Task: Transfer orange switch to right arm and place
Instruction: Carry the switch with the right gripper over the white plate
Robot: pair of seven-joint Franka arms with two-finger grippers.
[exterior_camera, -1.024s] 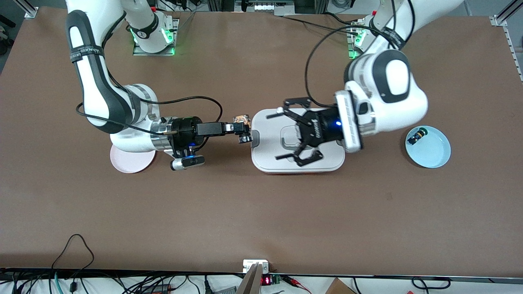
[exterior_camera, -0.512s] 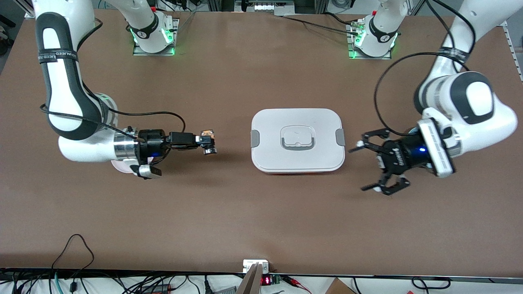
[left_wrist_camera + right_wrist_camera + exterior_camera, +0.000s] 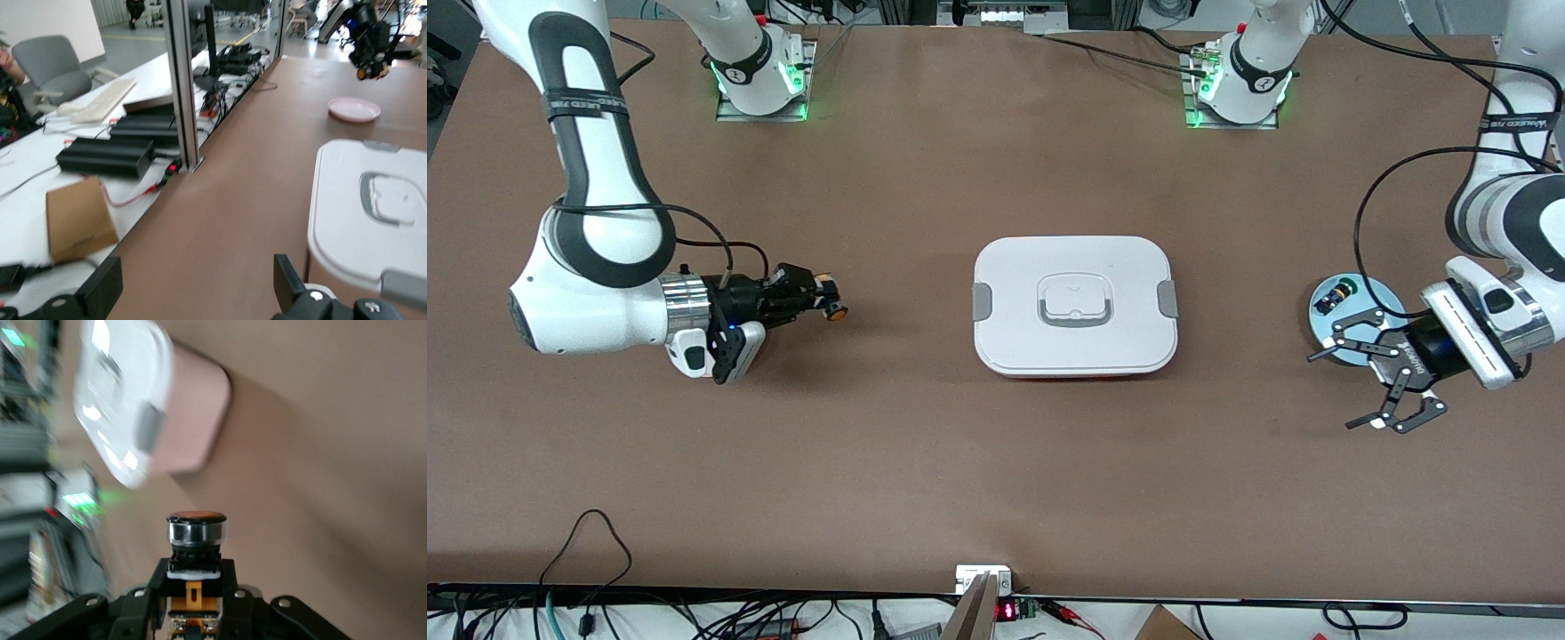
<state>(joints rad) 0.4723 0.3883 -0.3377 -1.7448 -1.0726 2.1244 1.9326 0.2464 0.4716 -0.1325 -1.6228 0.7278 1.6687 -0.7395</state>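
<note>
My right gripper [image 3: 824,302] is shut on the orange switch [image 3: 835,310] and holds it above the table toward the right arm's end. In the right wrist view the switch [image 3: 196,528] sits upright between the black fingers [image 3: 151,587], its round orange cap pointing away from the gripper [image 3: 195,588]. The left wrist view shows the right gripper's hold on the switch [image 3: 371,65] from afar. My left gripper [image 3: 1353,384], the wide linkage claw, is open and empty over the table by the blue plate. Its fingers [image 3: 101,292] stand wide apart around the gripper's centre [image 3: 193,291].
A white lidded box [image 3: 1074,304] sits mid-table and also shows in both wrist views [image 3: 363,213] [image 3: 127,407]. A blue plate [image 3: 1374,298] at the left arm's end holds a green-capped switch [image 3: 1336,292]. A pink plate [image 3: 354,109] lies under the right gripper.
The right arm has drawn back from the box toward its own end, still holding the switch. The left arm has swung away from over the box to the blue plate, open and empty.
</note>
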